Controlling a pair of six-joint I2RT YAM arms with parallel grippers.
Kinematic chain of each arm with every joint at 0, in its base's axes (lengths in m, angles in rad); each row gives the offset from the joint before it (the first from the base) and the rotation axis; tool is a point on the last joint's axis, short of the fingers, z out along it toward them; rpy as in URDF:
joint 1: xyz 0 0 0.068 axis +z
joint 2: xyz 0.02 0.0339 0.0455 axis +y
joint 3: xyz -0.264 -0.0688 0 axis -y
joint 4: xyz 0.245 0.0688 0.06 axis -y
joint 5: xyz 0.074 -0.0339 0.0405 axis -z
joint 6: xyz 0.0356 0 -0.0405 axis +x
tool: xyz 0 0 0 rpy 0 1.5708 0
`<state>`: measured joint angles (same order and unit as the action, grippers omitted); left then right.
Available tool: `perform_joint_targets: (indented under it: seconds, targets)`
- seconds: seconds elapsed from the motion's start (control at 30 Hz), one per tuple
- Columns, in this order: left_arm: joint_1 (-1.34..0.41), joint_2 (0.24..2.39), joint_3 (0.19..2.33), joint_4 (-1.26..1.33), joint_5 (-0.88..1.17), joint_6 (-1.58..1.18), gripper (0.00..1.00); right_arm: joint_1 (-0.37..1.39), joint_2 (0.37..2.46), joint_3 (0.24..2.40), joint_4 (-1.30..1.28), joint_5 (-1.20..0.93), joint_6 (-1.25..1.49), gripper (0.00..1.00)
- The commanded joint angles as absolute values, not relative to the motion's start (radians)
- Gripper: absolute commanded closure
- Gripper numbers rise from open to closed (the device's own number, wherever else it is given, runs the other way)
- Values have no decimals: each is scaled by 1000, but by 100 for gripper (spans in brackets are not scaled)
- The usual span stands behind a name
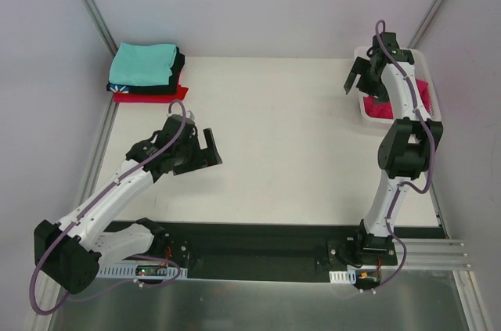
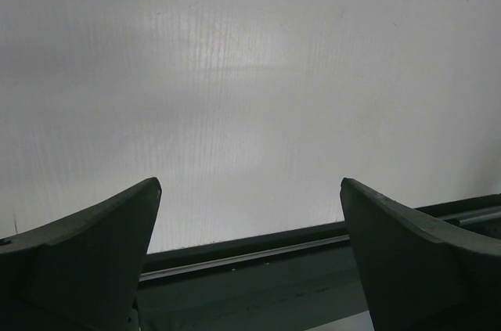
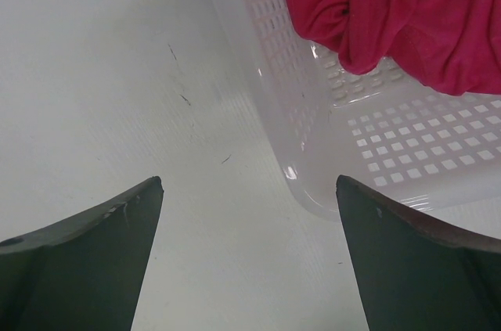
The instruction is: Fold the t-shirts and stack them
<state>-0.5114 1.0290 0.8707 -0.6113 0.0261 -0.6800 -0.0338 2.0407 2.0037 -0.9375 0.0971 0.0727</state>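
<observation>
Spreading wide, the jaws of the left gripper (image 1: 201, 154) stood released and empty above the table (image 1: 282, 151), left of its middle. Its wrist view gave us only a plain white surface beyond the jaws. We found the right gripper (image 3: 249, 180) likewise parted and grasping nothing, poised at the far right of the table. The rounded corner of the basket (image 3: 376, 151) showed between its jaws. Inside the basket lay the pink shirt (image 3: 407, 10), crumpled and unfolded, bunched against the lattice wall and apart from the gripper. At the far left corner of the table we observed the folded stack. The teal shirt (image 1: 142, 63) lay on top and the black shirt (image 1: 174, 80) beneath it. The red shirt (image 1: 149, 97) was at the bottom, its edge showing along the near side. The stack sat well apart from both grippers, the left one being the nearer.
</observation>
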Motion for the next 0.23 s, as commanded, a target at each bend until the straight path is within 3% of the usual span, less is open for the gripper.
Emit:
perform_joint_targets:
  seconds: [0.0, 0.2]
  targets:
    - [-520, 1072, 903, -621, 29, -661, 1, -11, 1919, 1936, -873, 91, 78, 4]
    - [-520, 1083, 908, -621, 34, -675, 1, -2, 1898, 1921, -894, 90, 84, 4]
